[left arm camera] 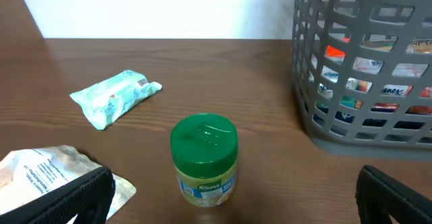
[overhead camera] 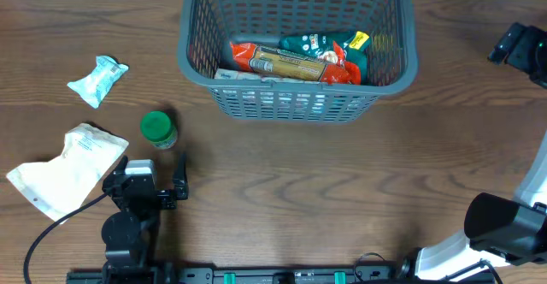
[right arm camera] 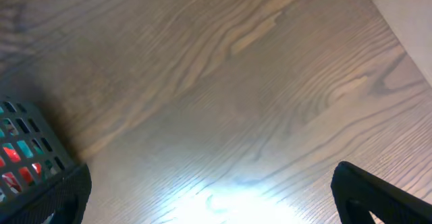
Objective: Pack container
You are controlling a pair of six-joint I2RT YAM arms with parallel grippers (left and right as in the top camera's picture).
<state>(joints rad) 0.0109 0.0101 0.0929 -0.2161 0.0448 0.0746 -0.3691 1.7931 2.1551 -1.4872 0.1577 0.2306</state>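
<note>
Container (overhead camera: pixel 291 103) sat at far middle of the desk (overhead camera: pixel 342 190), with a red packet (overhead camera: pixel 286 63) and a green packet (overhead camera: pixel 329 43) inside. Left tool (left arm camera: pixel 234 183) was spread wide, with the green-lidded jar (left arm camera: pixel 204 158) upright just ahead, apparently not touching. Right tool (right arm camera: pixel 209 190) was also spread, over the desk beside the container's corner.
</note>
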